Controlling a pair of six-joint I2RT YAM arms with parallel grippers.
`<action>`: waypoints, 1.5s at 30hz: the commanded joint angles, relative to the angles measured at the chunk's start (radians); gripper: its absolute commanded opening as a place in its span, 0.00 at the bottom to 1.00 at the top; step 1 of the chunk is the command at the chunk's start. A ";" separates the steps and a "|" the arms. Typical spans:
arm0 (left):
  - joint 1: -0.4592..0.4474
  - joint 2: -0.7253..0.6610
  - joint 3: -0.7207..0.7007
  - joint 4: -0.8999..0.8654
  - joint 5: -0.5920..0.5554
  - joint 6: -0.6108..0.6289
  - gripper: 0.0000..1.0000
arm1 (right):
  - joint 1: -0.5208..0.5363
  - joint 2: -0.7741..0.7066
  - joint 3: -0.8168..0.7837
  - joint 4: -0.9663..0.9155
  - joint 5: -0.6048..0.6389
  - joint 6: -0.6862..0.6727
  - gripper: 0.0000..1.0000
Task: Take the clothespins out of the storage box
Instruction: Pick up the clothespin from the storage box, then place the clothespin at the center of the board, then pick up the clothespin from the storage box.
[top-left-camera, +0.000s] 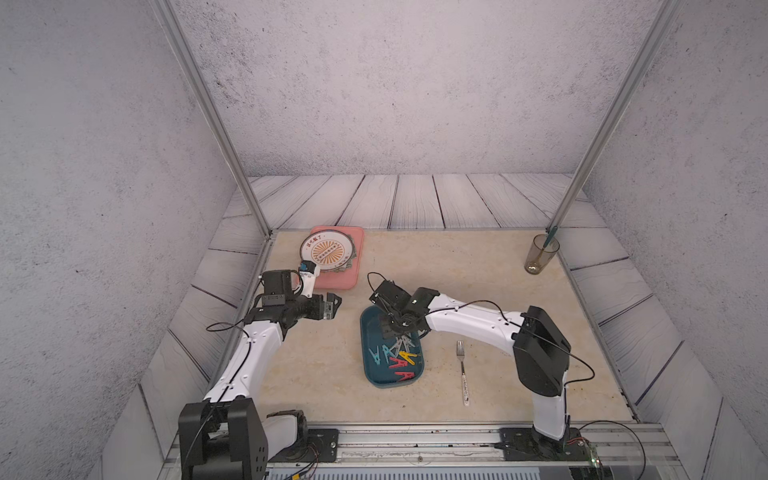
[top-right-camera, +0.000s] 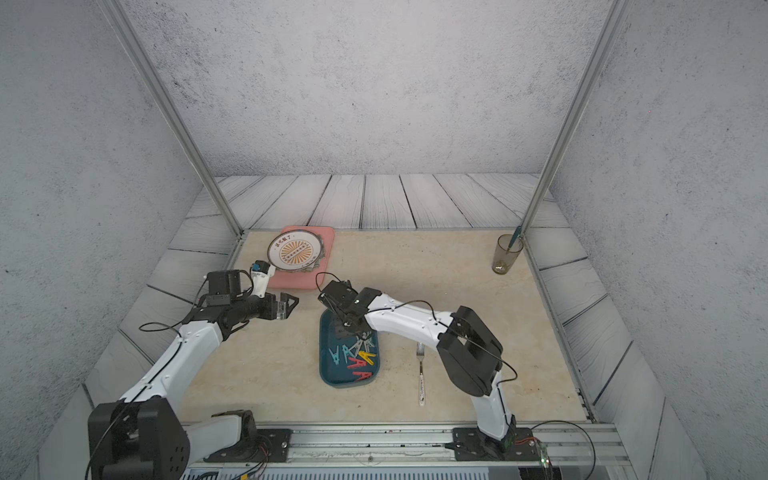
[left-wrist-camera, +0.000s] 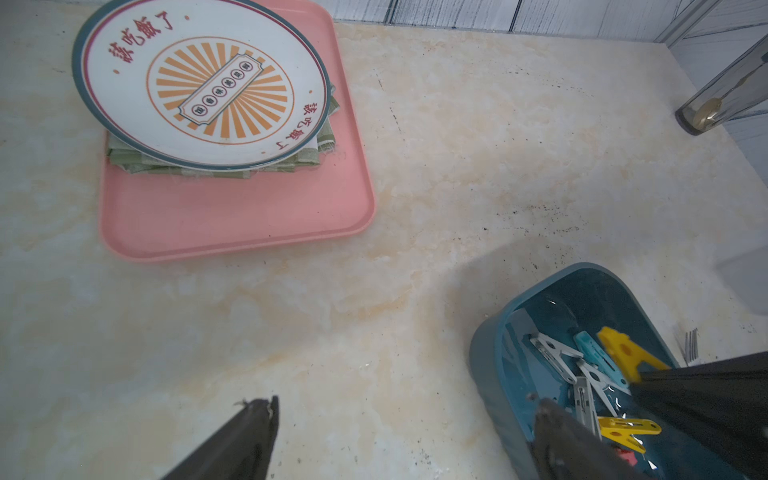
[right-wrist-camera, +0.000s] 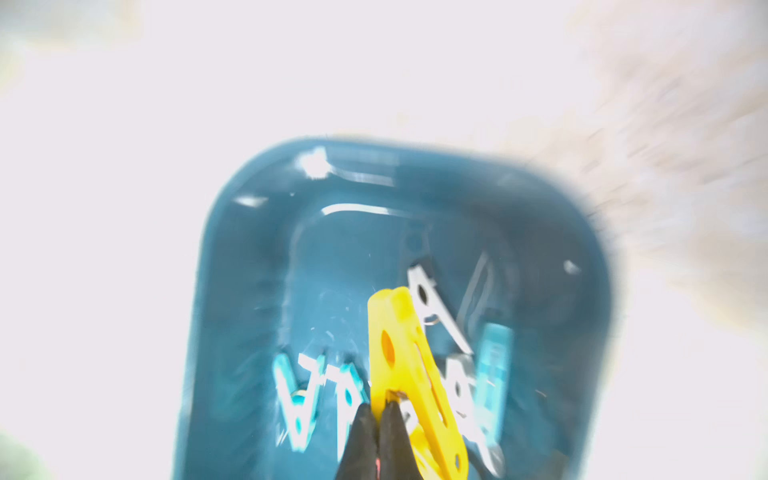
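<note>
The dark teal storage box (top-left-camera: 371, 332) (top-right-camera: 328, 374) lies on the table's middle, with several clothespins (top-left-camera: 399, 358) (top-right-camera: 358, 358) in red, yellow, light blue and grey inside. My right gripper (top-left-camera: 392, 328) (top-right-camera: 347, 330) reaches down into the box's far half. In the right wrist view the right gripper (right-wrist-camera: 379, 409) is shut on a yellow clothespin (right-wrist-camera: 399, 349) above the box floor (right-wrist-camera: 257, 257). My left gripper (top-left-camera: 334, 305) (top-right-camera: 291, 305) hovers open and empty left of the box; in its wrist view the left gripper (left-wrist-camera: 407, 403) spans bare table beside the box wall (left-wrist-camera: 486, 365).
A pink tray (top-left-camera: 338, 282) at the back left holds a patterned plate (top-left-camera: 328, 251) on folded green cloth. A fork (top-left-camera: 462, 370) lies right of the box. A glass (top-left-camera: 540, 255) stands at the back right corner near a metal post.
</note>
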 joint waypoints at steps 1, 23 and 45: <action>0.007 0.007 -0.001 -0.019 0.010 0.013 1.00 | -0.026 -0.100 -0.046 -0.053 0.080 -0.031 0.04; 0.008 0.006 0.014 -0.053 0.095 0.042 1.00 | -0.294 -0.021 -0.328 0.153 -0.188 -0.013 0.09; -0.046 -0.023 0.043 -0.270 0.518 0.286 0.94 | -0.262 -0.170 -0.215 -0.045 -0.104 -0.135 0.28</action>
